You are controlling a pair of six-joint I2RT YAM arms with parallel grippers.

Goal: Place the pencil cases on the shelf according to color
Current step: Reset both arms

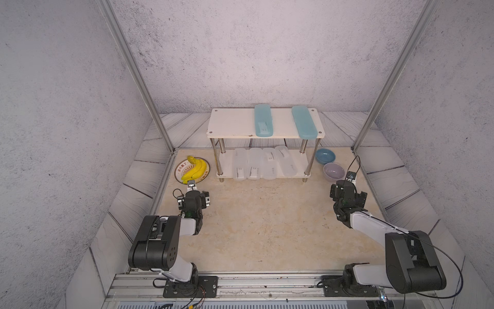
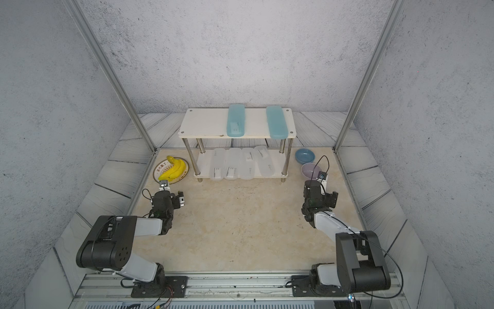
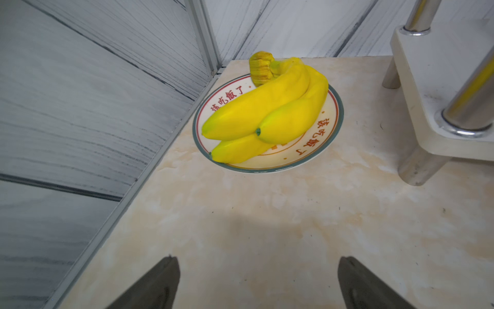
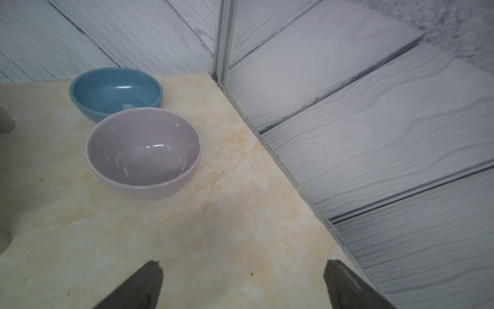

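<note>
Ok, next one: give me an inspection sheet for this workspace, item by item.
Surface: beige marbled table, middle bare, faint stains.
Job's things: two blue pencil cases on the top board of the shelf; four clear pencil cases side by side on the bottom board.
Clutter: bananas on a plate left of the shelf; blue bowl and lilac bowl to its right.
Grippers: left gripper open, empty; right gripper open, empty.
Cables: a black cable loops at each wrist.
Surroundings: grey speckled walls, metal posts.
</note>
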